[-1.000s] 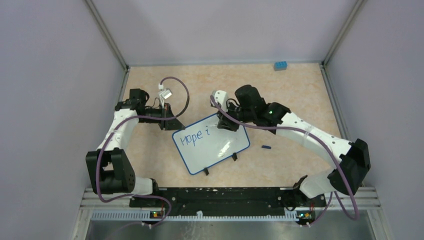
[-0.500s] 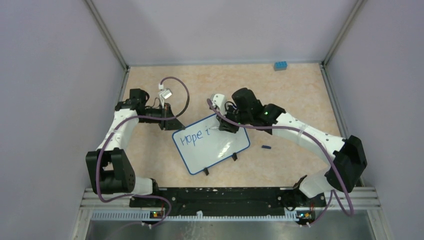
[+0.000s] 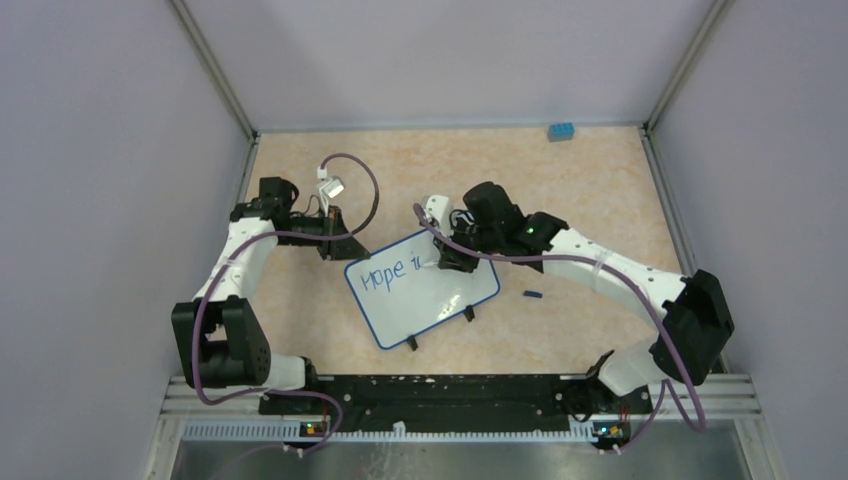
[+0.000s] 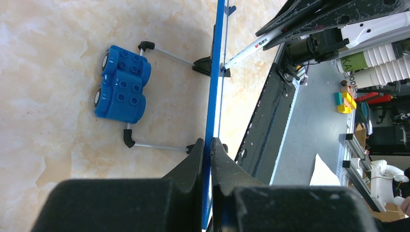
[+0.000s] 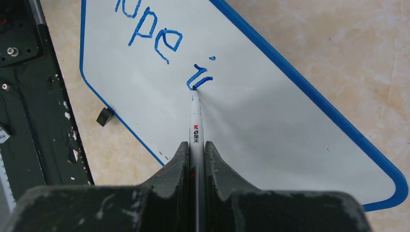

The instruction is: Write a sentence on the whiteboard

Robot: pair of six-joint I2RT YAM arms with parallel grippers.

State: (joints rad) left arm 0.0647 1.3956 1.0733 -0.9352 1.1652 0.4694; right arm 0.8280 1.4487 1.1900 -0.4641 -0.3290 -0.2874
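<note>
Whiteboard [image 3: 425, 295], small, glossy, blue-rimmed, stands propped on black clip feet [image 3: 468, 314] mid beige table [image 3: 560, 180], its edge pinched tight by the left gripper [image 4: 209, 143] for steadiness while the right gripper [image 5: 196, 145] clamps a white marker [image 5: 195, 116], tip touching the unfinished blue sentence [image 5: 159, 41].

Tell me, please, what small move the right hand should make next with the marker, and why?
Probably drag the marker onward to finish the letter after "i": the right hand grips it with its tip on the whiteboard at a half-made stroke, the writing reads "Hope i" and the start of another letter, and the left hand clamps the board's edge.
</note>
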